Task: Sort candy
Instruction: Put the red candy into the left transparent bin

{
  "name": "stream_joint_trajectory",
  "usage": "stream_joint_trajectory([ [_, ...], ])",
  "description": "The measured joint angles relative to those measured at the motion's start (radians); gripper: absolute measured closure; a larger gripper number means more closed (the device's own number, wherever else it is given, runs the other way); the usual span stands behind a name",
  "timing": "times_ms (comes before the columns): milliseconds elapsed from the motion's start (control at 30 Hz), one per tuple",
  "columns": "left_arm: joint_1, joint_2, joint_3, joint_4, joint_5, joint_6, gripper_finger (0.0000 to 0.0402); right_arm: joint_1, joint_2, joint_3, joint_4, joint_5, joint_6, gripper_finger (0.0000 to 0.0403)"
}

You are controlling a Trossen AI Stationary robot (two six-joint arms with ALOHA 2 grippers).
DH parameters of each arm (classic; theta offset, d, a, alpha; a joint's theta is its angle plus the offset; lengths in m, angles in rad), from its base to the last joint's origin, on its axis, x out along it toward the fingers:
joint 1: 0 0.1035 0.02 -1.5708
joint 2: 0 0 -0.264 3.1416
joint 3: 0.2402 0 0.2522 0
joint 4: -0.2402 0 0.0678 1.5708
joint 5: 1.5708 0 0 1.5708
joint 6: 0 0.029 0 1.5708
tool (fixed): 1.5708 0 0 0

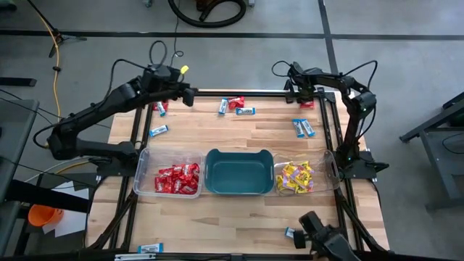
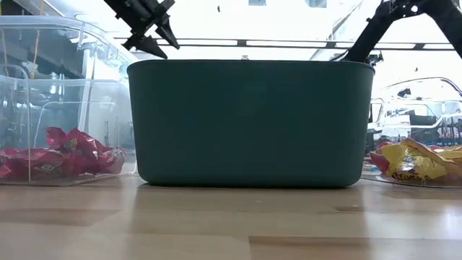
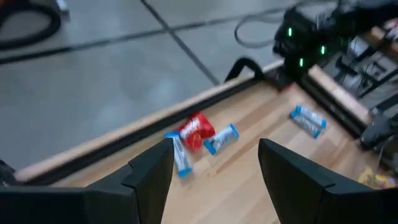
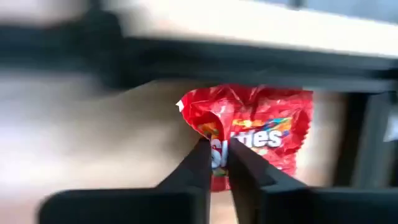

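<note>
While the right gripper (image 4: pixel 219 155) is pinching its fingers onto a red packet (image 4: pixel 258 134) at the far right corner of the desk (image 1: pixel 239 210), the hold is looking thin; only the packet's near edge is sitting between the fingertips, so I judge it could be slipping free on the lift, or catching the dark frame rail beside it; the packet is lying flat, its long axis running across the fingers, printed face up. Across the desk, the left gripper (image 3: pixel 214 162) is hovering with fingers wide over a red packet and two blue-and-white packets (image 3: pixel 221 138) near the far edge, holding nothing.
</note>
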Motion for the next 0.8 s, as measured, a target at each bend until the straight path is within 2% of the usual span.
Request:
stream_joint_trajectory([
  [233, 0.044, -0.110, 0.000, 0.120, -0.001, 0.047, 0.0181, 0.118, -0.231, -0.002, 0.021, -0.097, -0.043, 0.0395],
  [433, 0.050, -0.143, 0.001, 0.206, -0.001, 0.126, 0.0181, 0.341, -0.394, -0.002, 0.279, -0.425, -0.098, 0.0398],
  [633, 0.048, -0.129, 0.001, 0.213, 0.001, 0.091, 0.0181, 0.617, -0.366, -0.001, 0.652, -0.629, -0.212, 0.0400],
  [800, 0.048, -0.113, 0.001, 0.211, -0.009, 0.002, 0.0181, 0.807, -0.249, -0.001, 0.950, -0.666, -0.324, 0.0401],
])
